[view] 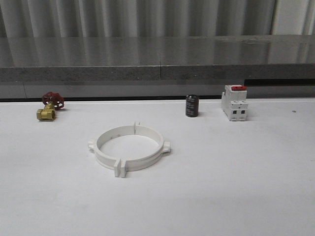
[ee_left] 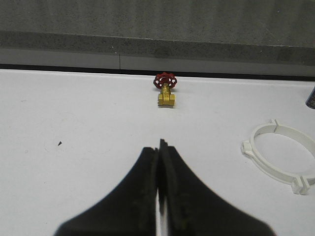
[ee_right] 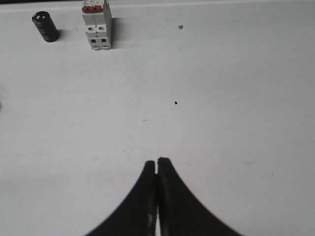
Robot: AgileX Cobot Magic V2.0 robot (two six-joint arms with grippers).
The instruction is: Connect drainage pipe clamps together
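Two drainage pipe clamps (view: 129, 147) joined as one ring (pincers closed, empty)

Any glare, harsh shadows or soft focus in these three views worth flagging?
Front view: even light, faint shadow under the drainage pipe clamps, streaky reflections on the grey ledge. Left wrist view: the shut left tool is dark, lacking detail. Right wrist view: the switch casts a soft shadow; the right tool looks dark too.

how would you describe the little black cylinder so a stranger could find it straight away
Start at the white table and look along its far edge, right of centre. The black cylinder stands upright just left of the white switch with a red top; it is the one dark object there.
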